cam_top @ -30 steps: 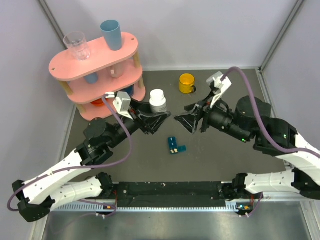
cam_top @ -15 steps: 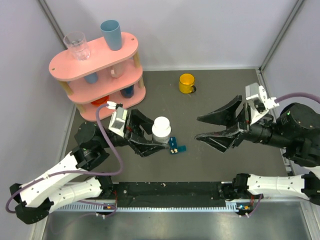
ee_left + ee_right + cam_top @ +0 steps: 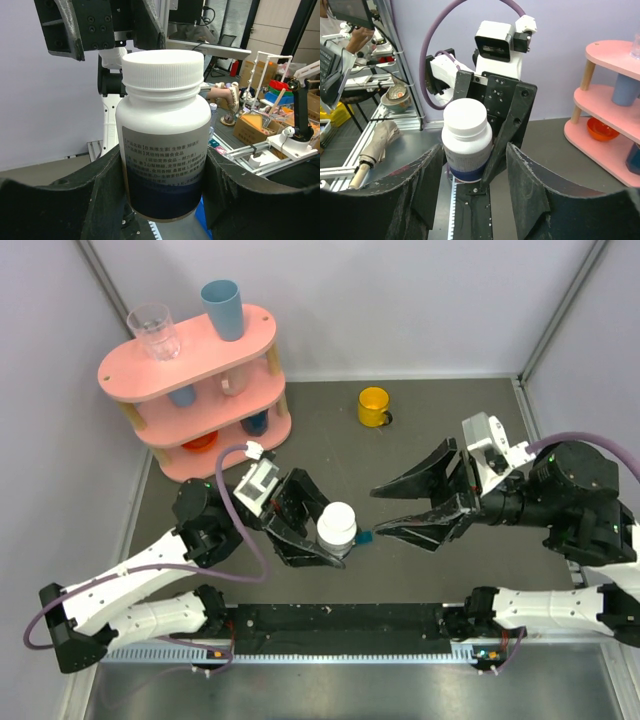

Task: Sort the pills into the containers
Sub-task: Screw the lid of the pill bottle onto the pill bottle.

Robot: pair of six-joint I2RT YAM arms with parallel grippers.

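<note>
A white capped pill bottle with a blue-banded label hangs above the table's near middle, tilted. My left gripper is shut on its body. In the left wrist view the bottle fills the gap between both black fingers. My right gripper stands open just right of the bottle, pointing at it. In the right wrist view the bottle sits just beyond the open fingers. Of the teal containers only a corner shows under the bottle. No pills are visible.
A pink three-tier shelf stands at the back left with a clear glass and a blue cup on top and more cups below. A yellow mug sits at the back centre. Grey walls close in both sides.
My left gripper has carried the bottle from beside the shelf toward the near middle, over the teal box. My right arm swung away to the right, then brought its open gripper back toward the bottle.
</note>
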